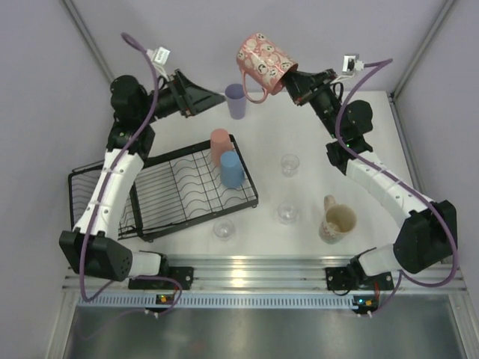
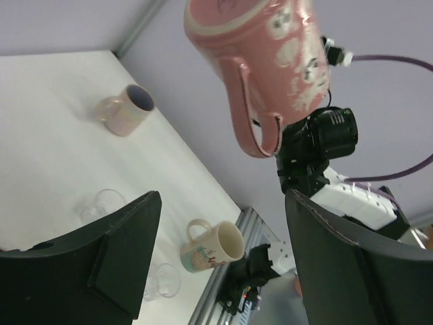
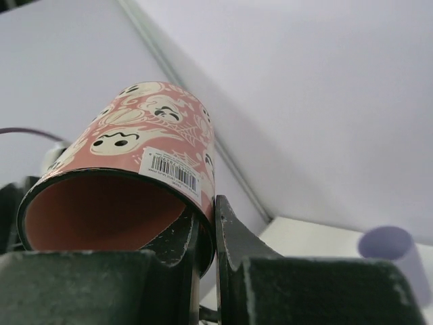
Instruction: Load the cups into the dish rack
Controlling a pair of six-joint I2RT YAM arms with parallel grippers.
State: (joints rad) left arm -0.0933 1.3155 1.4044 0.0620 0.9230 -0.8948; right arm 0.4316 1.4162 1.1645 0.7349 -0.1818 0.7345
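No word, brand or number legible anywhere. White barcode sticker (image 3: 174, 175) on the side of the pink mug (image 3: 135, 142), close to the rim: black bars, with small print beside them too fine to make out. Cream ghost faces printed all over that mug, no lettering among them. Coloured print on the side of the cream mug (image 2: 213, 249), too blurred to read. Left white tag (image 1: 161, 54) and right white tag (image 1: 350, 61) seen from above, any markings illegible.
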